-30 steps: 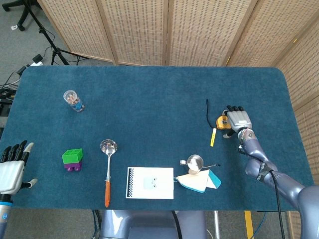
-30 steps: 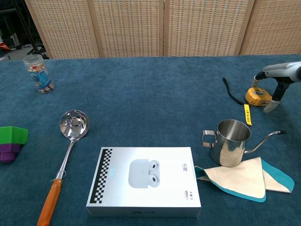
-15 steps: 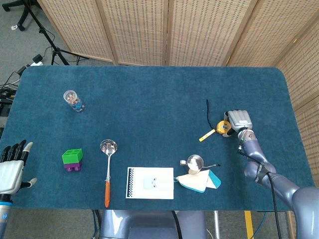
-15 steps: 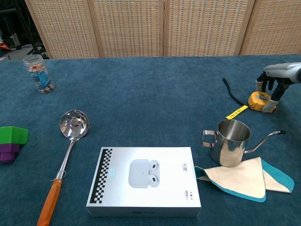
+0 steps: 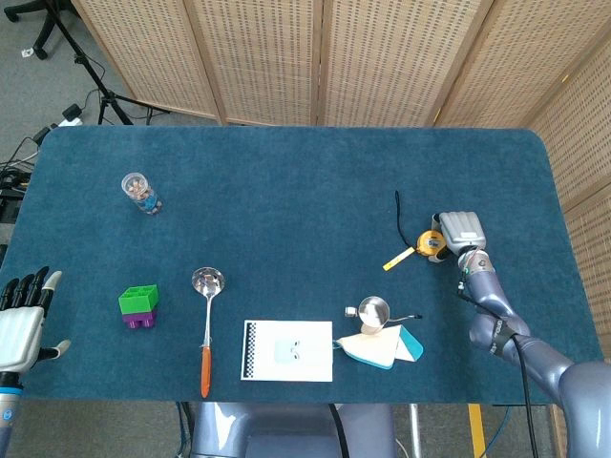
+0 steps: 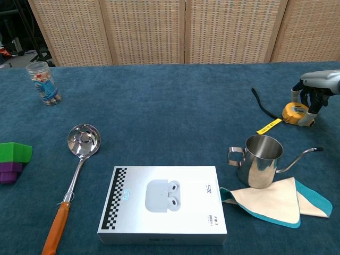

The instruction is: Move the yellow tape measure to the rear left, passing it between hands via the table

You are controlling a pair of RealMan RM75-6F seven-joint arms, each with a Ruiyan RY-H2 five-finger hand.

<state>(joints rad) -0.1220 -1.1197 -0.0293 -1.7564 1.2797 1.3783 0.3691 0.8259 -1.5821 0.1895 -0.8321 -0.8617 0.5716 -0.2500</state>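
Note:
The yellow tape measure (image 5: 432,245) (image 6: 294,112) lies on the blue table at the right, with a short length of yellow blade (image 5: 398,258) (image 6: 269,126) sticking out to its left and a black strap (image 5: 398,215) (image 6: 261,103) trailing behind it. My right hand (image 5: 458,232) (image 6: 316,87) is at its right side, fingers curled down around its body and gripping it. My left hand (image 5: 19,329) hovers off the table's front left corner, fingers spread and holding nothing; only the head view shows it.
A small jar (image 5: 141,194) (image 6: 43,84) stands at the rear left. Along the front are a green and purple block (image 5: 139,306), a ladle (image 5: 205,324), a white earbuds box (image 5: 287,350), a steel pitcher (image 5: 372,311) and a folded cloth (image 5: 387,348).
My right hand's fingers have closed around the tape measure. The tape measure has shifted slightly and its blade has swung from pointing forward to pointing left. The left hand stays put.

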